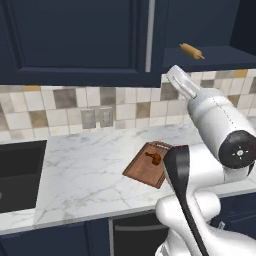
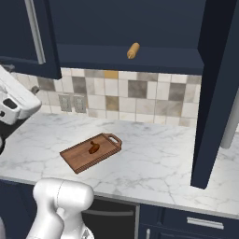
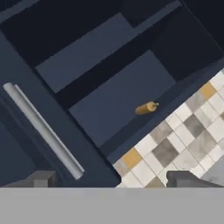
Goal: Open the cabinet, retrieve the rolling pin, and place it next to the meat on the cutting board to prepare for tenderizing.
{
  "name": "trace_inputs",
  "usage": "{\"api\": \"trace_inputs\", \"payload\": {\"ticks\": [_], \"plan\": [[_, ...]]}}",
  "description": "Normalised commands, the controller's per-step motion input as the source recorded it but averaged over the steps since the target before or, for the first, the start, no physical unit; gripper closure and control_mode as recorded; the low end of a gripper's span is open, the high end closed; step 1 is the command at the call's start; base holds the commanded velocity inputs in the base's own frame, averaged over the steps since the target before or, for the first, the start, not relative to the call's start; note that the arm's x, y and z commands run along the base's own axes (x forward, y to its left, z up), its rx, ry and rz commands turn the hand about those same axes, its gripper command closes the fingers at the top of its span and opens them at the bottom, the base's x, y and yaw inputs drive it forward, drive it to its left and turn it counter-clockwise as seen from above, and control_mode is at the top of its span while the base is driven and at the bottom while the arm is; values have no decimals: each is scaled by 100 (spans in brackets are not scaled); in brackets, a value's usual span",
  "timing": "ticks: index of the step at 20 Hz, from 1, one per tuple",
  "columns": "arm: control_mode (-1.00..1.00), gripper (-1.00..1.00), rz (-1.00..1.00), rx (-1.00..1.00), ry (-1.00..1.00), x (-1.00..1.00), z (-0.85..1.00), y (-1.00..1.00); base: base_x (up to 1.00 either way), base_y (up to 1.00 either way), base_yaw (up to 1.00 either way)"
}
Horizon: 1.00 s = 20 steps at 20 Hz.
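Gripper (image 3: 111, 179) spread wide with nothing between its two dark fingertips (image 3: 41, 178), raised in front of the cabinet (image 1: 75, 35) and aimed roughly level into it. Just beyond the tips, a long silver bar handle (image 3: 43, 131) running along the edge of the closed left door, and beside it the lower front edge of the cabinet against the tiled backsplash (image 3: 183, 135). Nearest on the marble counter (image 2: 154, 158), in front of the arm, the reddish-brown cutting board (image 2: 77, 158) lying flat and at an angle, arched handle at the end toward the wall. On that board, near its middle, the small drumstick-shaped meat (image 2: 94, 149), touching the wood, with bare board all round it. To the left on the counter, a dark sink recess (image 1: 20, 175). Farther back, the backsplash with two pale outlet plates (image 1: 97, 118) set into it. Above that, the cabinet's right door (image 2: 219, 88) swung open and jutting out over the counter, the left door shut. Farthest, up inside the opened right half, the light tan rolling pin (image 1: 192, 51) lying on the lower shelf close to the front lip, well apart from the board below.
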Motion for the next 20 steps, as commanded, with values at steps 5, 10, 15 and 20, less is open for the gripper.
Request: {"api": "trace_inputs", "payload": {"ticks": [5, 10, 15, 20], "plan": [[-100, -100, 20, 44, 0, 0, 1, -85, 0, 0, 0], [-100, -100, 23, 43, 0, 23, 0, -57, 0, 0, 0], [-100, -100, 25, 35, 5, 38, 0, -31, 0, 0, 0], [-100, -100, 19, 24, 9, 37, 0, -3, 0, 0, 0]]}}
